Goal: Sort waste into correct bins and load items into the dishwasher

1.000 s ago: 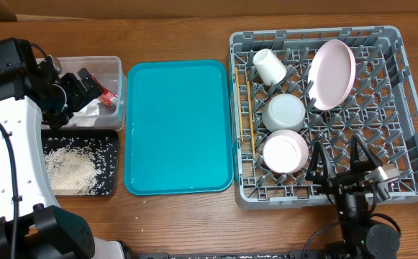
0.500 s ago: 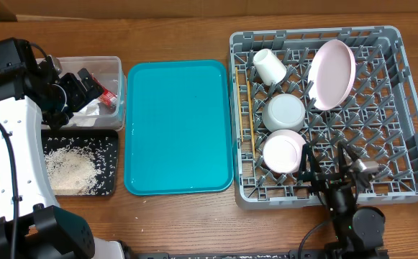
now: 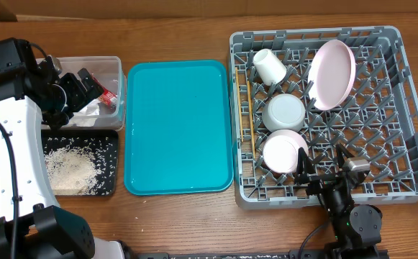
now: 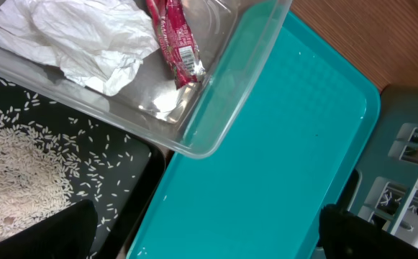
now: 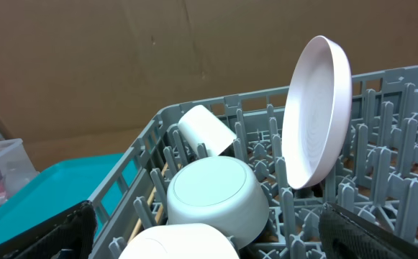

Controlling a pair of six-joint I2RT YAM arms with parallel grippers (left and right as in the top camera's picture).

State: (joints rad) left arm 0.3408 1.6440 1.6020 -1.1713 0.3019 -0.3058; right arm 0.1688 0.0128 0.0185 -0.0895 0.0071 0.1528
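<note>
**A:** From overhead we see the left gripper (image 3: 74, 96) over the clear tub (image 3: 116, 68) at the desk's (image 3: 194, 29) far-left corner. Its jaws are spread and nothing is between them.

**B:** We agree. The crumpled napkin (image 3: 91, 108) and the red wrapper (image 3: 108, 96) lie in that tub. The rice (image 3: 70, 169) lies in the black tray (image 3: 112, 144), just beside the tub along the desk's left edge.

**A:** The teal tray (image 3: 178, 126) takes the middle of the desk and the dish rack (image 3: 403, 108) takes the right end (it is the biggest thing we see). The cup (image 3: 269, 67) lies near the rack's far-left corner. The plate (image 3: 332, 74) stands on edge by its far edge.

**B:** Along the rack's left edge we find the chopsticks (image 3: 250, 119), then a pale bowl (image 3: 283, 112) and a second bowl (image 3: 285, 152). The right gripper (image 3: 324, 164) hangs at the rack's near edge beside that second bowl, jaws wide and holding nothing.

**A:** In the left wrist view, the dark fingers (image 4: 43, 234) sit well apart in the bottom corners. The napkin (image 4: 72, 36) touches the wrapper (image 4: 174, 36) inside the tub (image 4: 216, 122), whose corner overhangs the black tray (image 4: 133, 165) and the teal tray (image 4: 266, 158).

**B:** In the right wrist view, the fingers (image 5: 381, 234) again sit far apart. The plate (image 5: 316, 115) stands upright between pegs, the cup (image 5: 205, 129) is tipped on its side, and the pale bowl (image 5: 216, 198) shows its base.
</note>
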